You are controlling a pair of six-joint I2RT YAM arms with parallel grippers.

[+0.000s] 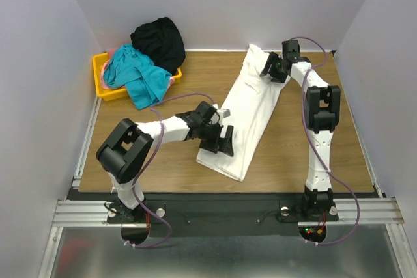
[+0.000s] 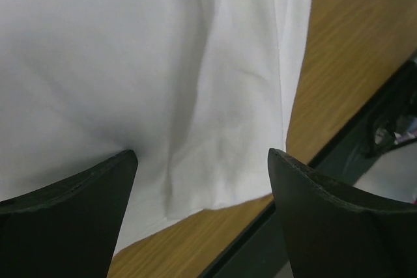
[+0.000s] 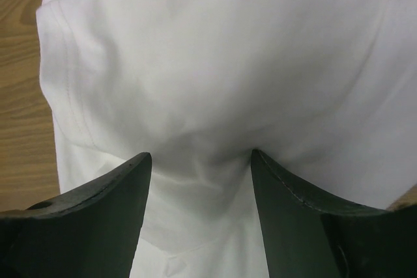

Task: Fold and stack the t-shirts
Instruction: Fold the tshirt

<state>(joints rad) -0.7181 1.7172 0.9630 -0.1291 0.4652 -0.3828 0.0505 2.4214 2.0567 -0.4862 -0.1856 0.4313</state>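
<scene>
Hidden or cut off: the white t-shirt (image 1: 251, 105) is overlapped at its far end by the right arm (image 1: 319, 115) and at its near left edge by the left arm (image 1: 163, 131). In both wrist views it is cropped by the frame. The yellow bin (image 1: 104, 89) is largely covered by its load. The pink t-shirt (image 1: 117, 50) is seen only as a sliver, and its shape cannot be made out.

Surface and room: the wooden desk (image 1: 301, 161) is enclosed by pale plain walls (image 1: 39, 43) on three sides. A metal rail (image 1: 215, 211) is set along the near edge.

Task's thing: the white t-shirt is laid flat as a long narrow band, slanted from far centre to near centre of the desk.

Around: the black t-shirt (image 1: 159, 40) and teal t-shirt (image 1: 137, 76) are heaped on the bin at far left, well apart from the band. Teal cloth is spilled over the bin's near rim.

The left fingers (image 2: 65, 219) are spread wide over the band's near end, by its hem corner, and nothing is pinched. The right fingers (image 3: 85, 213) are held apart at the far end, with a soft hump of white cloth lying between them.
</scene>
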